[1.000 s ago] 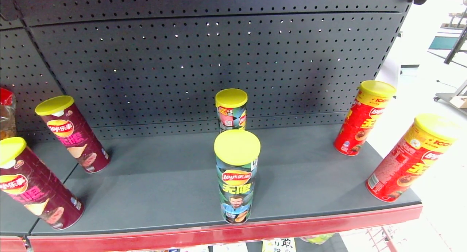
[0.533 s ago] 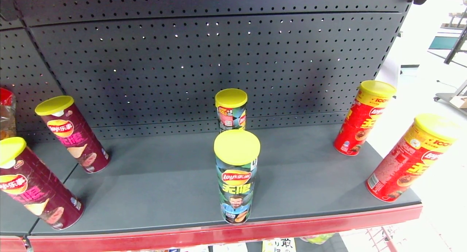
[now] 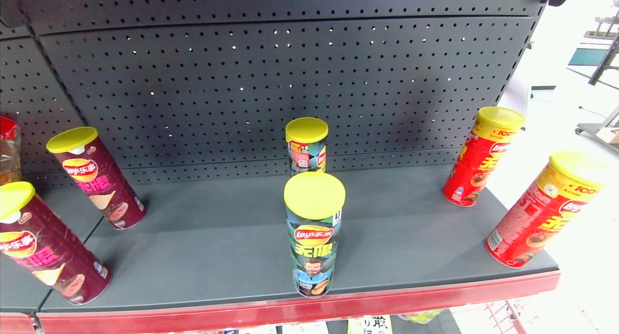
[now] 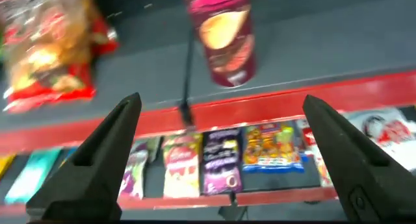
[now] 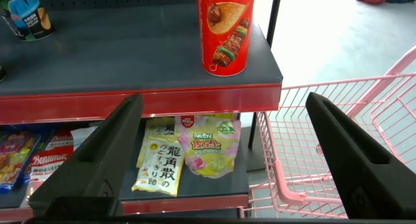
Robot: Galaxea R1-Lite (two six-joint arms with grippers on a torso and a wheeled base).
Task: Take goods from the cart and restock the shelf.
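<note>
A dark shelf (image 3: 217, 237) with a red front edge holds chip cans with yellow lids. Two maroon cans (image 3: 96, 177) (image 3: 43, 244) stand at the left, two green cans (image 3: 313, 232) (image 3: 306, 144) in the middle and two red cans (image 3: 481, 155) (image 3: 544, 208) at the right. My left gripper (image 4: 218, 165) is open and empty, in front of the shelf edge below a maroon can (image 4: 224, 36). My right gripper (image 5: 227, 162) is open and empty too, held before the shelf's right end below a red can (image 5: 225, 29). A pink wire cart (image 5: 331, 139) stands beside that end.
A perforated back panel (image 3: 271, 87) closes the shelf behind. Chip bags (image 4: 45, 49) lie on the shelf left of the maroon cans. The lower shelf carries snack packets (image 4: 214, 162) (image 5: 188, 152). Wide bare gaps lie between the can pairs. Open floor (image 3: 570, 102) lies to the right.
</note>
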